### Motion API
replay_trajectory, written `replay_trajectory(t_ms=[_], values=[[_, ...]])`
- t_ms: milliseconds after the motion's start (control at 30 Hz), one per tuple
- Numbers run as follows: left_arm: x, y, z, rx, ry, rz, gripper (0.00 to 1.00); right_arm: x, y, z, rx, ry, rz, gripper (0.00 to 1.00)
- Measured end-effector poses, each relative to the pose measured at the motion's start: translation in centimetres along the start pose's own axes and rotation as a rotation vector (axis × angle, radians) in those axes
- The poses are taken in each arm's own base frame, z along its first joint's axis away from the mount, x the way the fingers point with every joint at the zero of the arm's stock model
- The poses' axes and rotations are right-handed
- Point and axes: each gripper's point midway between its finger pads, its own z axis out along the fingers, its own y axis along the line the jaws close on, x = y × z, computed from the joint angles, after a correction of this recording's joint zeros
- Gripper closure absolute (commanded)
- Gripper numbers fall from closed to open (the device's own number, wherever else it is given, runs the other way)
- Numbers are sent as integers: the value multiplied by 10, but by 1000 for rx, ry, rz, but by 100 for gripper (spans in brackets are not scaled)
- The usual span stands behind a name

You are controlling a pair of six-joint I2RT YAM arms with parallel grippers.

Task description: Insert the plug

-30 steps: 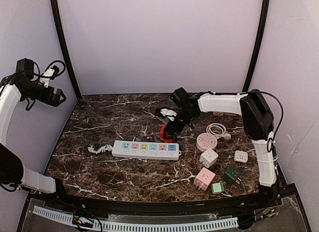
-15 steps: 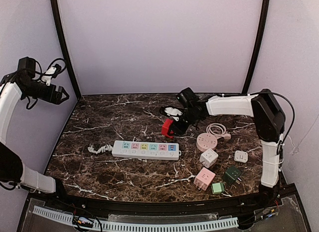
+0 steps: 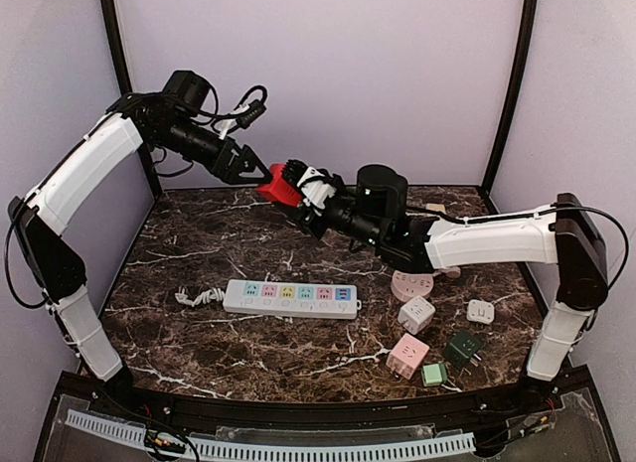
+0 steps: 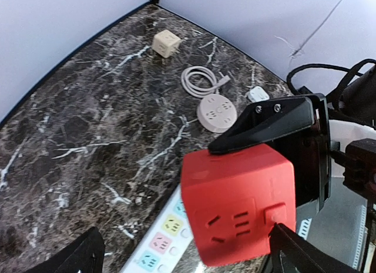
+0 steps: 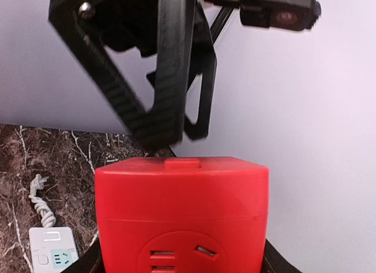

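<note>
Red cube-shaped plastic plug (image 3: 271, 189) was held aloft, clamped in the right gripper (image 3: 290, 186), directly ahead of the nearer left gripper (image 3: 254, 171), whose jaws were spread wide.

The dark marble table (image 3: 199, 243) carries a white power strip (image 3: 290, 297), a round pink socket (image 3: 412, 284), a white cube (image 3: 416, 314), a pink cube (image 3: 407, 356) and a dark green cube (image 3: 462, 348).

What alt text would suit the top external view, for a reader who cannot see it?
The right gripper holds a red cube adapter in the air above a dark marble table, and the open left gripper faces it. A white power strip lies on the table, with small adapters to its right.
</note>
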Motion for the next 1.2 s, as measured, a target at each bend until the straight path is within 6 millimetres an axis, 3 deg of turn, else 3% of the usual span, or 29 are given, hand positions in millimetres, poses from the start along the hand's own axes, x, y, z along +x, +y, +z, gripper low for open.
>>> replay_trajectory(t_ms=[100,367,433,533,633,767,800,867,933,1000,1067,1100,1167,1200], values=[[-1,-15,17,81,10,-32,1,-5,-3,0,19,-21,-8,100],[-13,-31,19,149,-27,-60,9,-10,-8,9,41,-50,-7,100],[-13,-35,21,155,-22,-56,16,-11,-8,11,43,-54,-6,100],[-12,-34,26,135,-13,-53,41,-10,-8,11,42,-54,-6,100],[-11,-28,31,116,-7,-76,51,-8,-8,11,49,-45,-24,100],[-8,-25,37,106,10,-98,45,-1,-6,13,45,-21,-36,100],[-7,-25,38,106,13,-98,36,1,-6,13,43,-16,-36,100],[-6,-25,39,101,18,-94,26,2,-5,13,41,-12,-36,100],[-6,-26,40,100,20,-67,26,2,-5,13,38,-13,-24,100],[-5,-28,43,100,26,-47,41,0,-4,13,36,-18,-15,100],[-4,-26,45,92,31,-56,65,0,-6,13,45,-17,-18,100],[-4,-25,47,88,34,-91,88,2,-8,13,58,-6,-33,100],[-3,-24,48,88,36,-111,98,6,-9,13,64,10,-42,100],[-3,-24,48,87,36,-113,99,6,-9,13,64,11,-42,89]])
